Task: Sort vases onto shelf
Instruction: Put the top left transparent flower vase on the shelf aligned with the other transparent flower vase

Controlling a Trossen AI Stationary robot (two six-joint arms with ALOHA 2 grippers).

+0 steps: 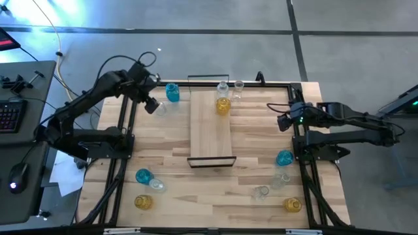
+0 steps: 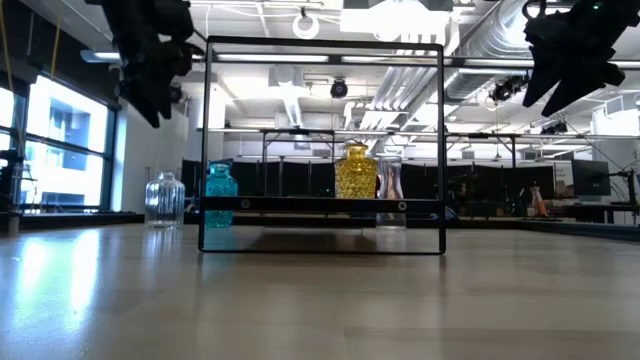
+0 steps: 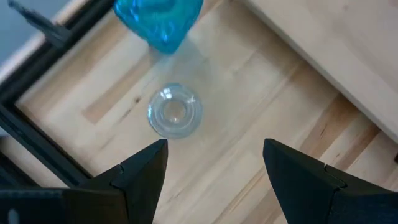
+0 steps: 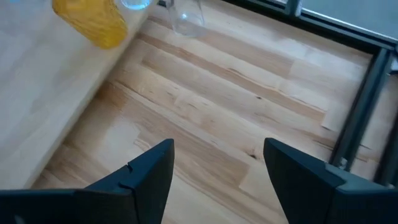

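My left claw (image 3: 214, 165) hangs spread and empty above the pale, striped wood of the table (image 1: 163, 140), its two dark wedge fingers wide apart. Straight below and just ahead of them stands a clear vase (image 3: 175, 112), seen from the top as a glassy ring, so its belly and neck are hard to make out. Just past it is a teal vase (image 3: 160, 22), faceted and bright, cut off by the edge of my view. Off to one side runs the smooth, lighter board of the shelf (image 1: 211, 127), a narrow rectangle with thin black frames at its ends. On its far end sit a knobbly amber vase (image 1: 223, 106) and, I think, a clear one behind it, though glass on glass blurs there.

My right claw (image 4: 214, 168) also gapes with nothing between its fingers, over bare planks beside the shelf's other long edge.

More vases, teal, amber and clear, stand in loose clusters near the table's front corners, well apart from both claws
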